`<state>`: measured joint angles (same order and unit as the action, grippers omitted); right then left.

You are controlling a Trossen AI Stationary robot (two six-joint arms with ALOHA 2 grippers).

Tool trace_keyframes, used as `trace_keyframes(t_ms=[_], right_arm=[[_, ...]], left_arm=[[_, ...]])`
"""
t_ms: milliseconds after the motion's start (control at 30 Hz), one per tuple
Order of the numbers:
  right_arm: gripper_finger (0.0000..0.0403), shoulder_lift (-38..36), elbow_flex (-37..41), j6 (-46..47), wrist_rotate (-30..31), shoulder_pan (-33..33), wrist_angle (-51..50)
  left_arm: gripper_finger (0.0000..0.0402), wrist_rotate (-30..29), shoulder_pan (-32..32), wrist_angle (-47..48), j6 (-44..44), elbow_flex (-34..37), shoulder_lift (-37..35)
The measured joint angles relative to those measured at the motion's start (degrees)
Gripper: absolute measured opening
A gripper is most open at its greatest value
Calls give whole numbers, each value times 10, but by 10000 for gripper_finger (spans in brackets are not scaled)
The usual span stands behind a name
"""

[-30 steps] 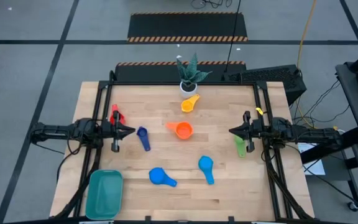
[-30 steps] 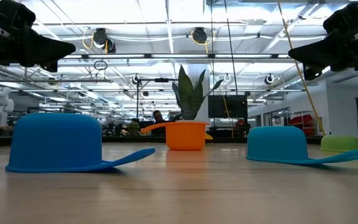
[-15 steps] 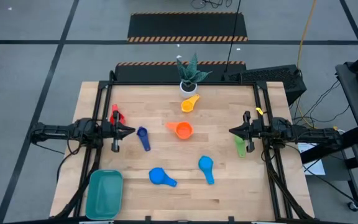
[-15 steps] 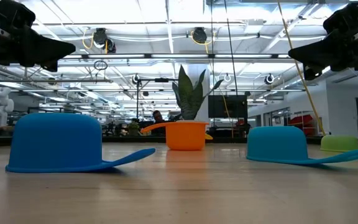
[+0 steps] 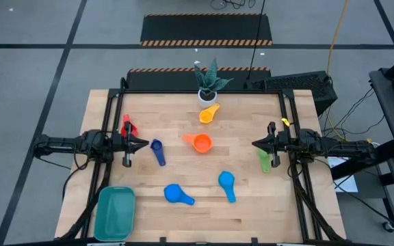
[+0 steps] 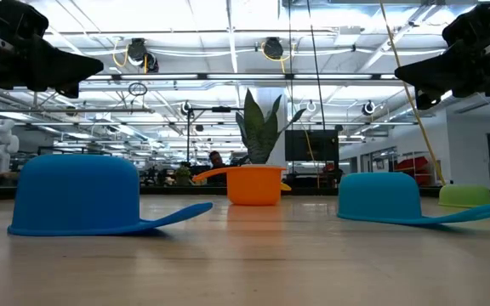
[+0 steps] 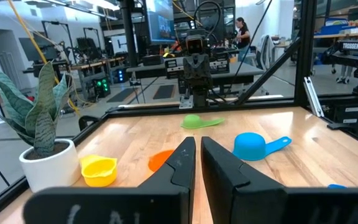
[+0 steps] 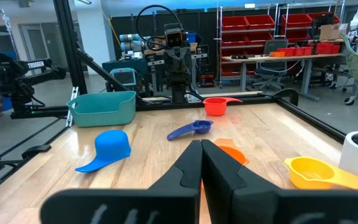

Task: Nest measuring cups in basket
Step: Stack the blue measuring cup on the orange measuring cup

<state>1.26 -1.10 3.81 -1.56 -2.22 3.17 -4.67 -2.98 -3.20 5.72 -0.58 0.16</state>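
Both pincers were clenched on nothing: the left pincer point(image 5: 144, 144) hung above the left edge of the desk point(image 5: 245, 205), and the right pincer point(image 5: 254, 144) above the right edge, each pointing toward the middle. Just ahead of the left pincer lay the navy cup point(image 5: 157, 150), with the red cup point(image 5: 128, 128) close beside its arm. The green cup point(image 5: 264, 160) lay just beside the right pincer. Between the two pincers stood the orange cup point(image 5: 201, 143), and the yellow cup point(image 5: 208, 113) was farther off, near the potted plant point(image 5: 208, 85). Two blue cups point(image 5: 176, 194) and point(image 5: 226, 183) lay upside down, nearer the front edge. The basket point(image 5: 115, 212) was at the front corner on the left pincer's side and seemed to hold no cup, so I judge the nesting was not begun. The risks I see: the upturned blue cups give little to pinch and could slide away; a thin handle could slip; and cups placed in wrong size order would not nest.
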Motion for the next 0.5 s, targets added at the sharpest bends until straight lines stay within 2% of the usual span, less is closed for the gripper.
trace_keyframes(t_ms=[133,333,500], right_arm=[[0,0,0,0,0,0,0],[0,0,0,0,0,0,0],[0,0,0,0,0,0,2]], left_arm=[[31,2,-3,-13,-118,0,2],[31,32,-11,-97,-107,-1,29],[31,30,-28,-101,-117,-32,82]])
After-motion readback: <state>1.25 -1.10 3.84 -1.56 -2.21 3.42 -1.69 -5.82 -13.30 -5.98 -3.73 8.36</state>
